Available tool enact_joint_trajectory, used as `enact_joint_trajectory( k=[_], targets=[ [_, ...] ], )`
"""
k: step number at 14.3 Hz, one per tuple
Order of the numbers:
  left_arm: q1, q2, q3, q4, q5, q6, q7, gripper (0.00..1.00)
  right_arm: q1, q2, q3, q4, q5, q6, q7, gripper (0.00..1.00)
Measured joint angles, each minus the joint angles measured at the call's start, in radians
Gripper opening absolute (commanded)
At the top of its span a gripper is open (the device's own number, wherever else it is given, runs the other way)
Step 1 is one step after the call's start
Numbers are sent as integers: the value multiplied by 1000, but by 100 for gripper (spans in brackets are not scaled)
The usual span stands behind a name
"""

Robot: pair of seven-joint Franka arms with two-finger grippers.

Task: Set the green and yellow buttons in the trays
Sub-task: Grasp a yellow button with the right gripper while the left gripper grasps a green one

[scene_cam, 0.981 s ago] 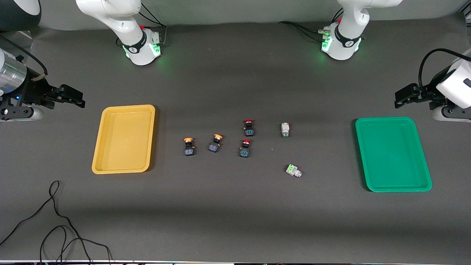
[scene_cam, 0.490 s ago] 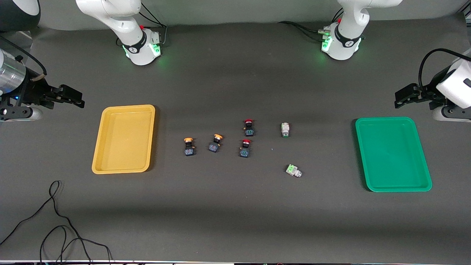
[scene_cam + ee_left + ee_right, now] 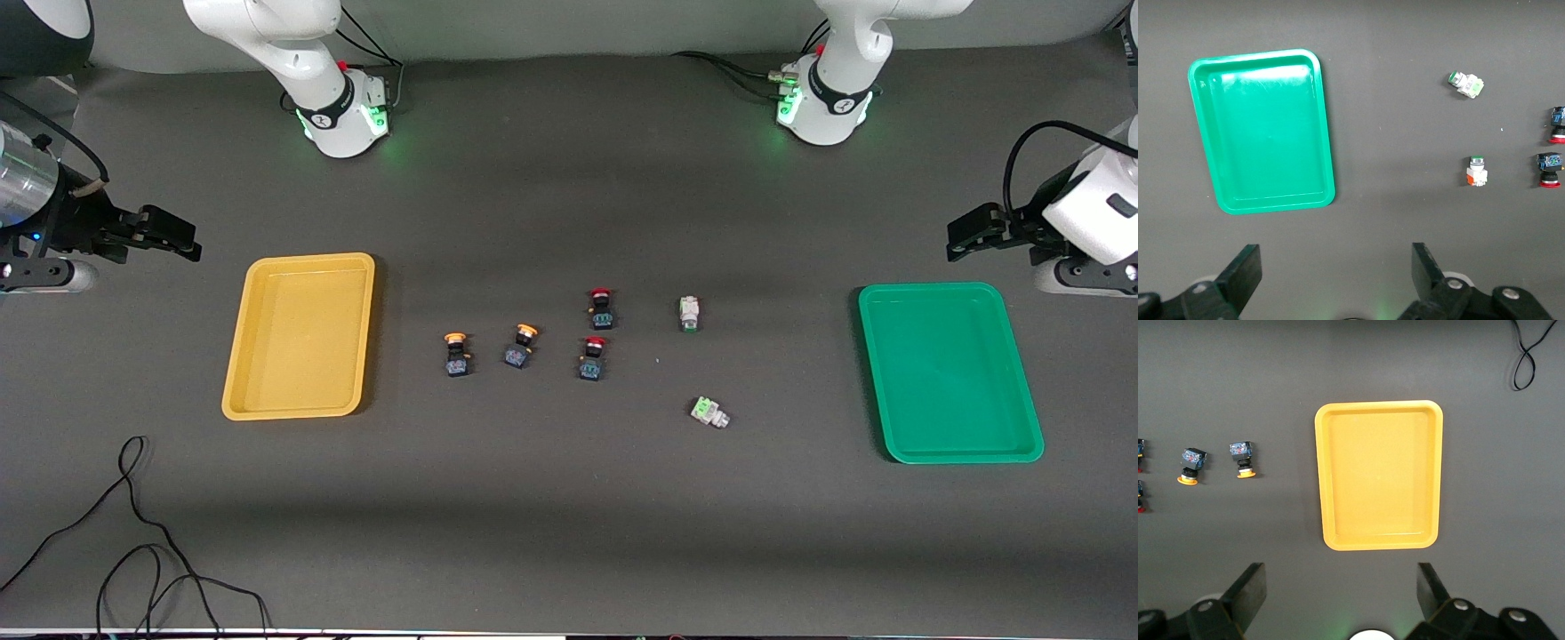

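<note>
Both arms drifted slightly; our left jaws [image 3: 1331, 280] and right jaws [image 3: 1341, 600] gape empty, buttons [image 3: 459, 354] well ahead; red-capped switches [image 3: 593, 358] risk mistaken grabs.

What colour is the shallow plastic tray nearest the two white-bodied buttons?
Green shallow plastic tray; the left wrist view shows it best.

Six buttons [image 3: 520, 345] loose on table between yellow tray [image 3: 300, 335], green tray [image 3: 949, 372].

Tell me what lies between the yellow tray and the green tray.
Front view: between yellow tray and green tray lie two yellow buttons, two red buttons, two green buttons.
</note>
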Motion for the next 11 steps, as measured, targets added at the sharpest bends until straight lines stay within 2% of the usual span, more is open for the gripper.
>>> enact_joint_trajectory(
  k=[4, 8, 11],
  targets=[
    [-30, -13, -43, -62, -1, 47, -92, 100, 2, 0, 1, 2, 0, 3, 0, 100],
    [-51, -63, -161, -168, -4, 112, -248, 100, 9, 0, 9, 2, 3, 3, 22, 100],
    [-56, -86, -258, -198, -5, 139, -373, 100, 23, 1, 26, 2, 25, 4, 81, 100]
  ],
)
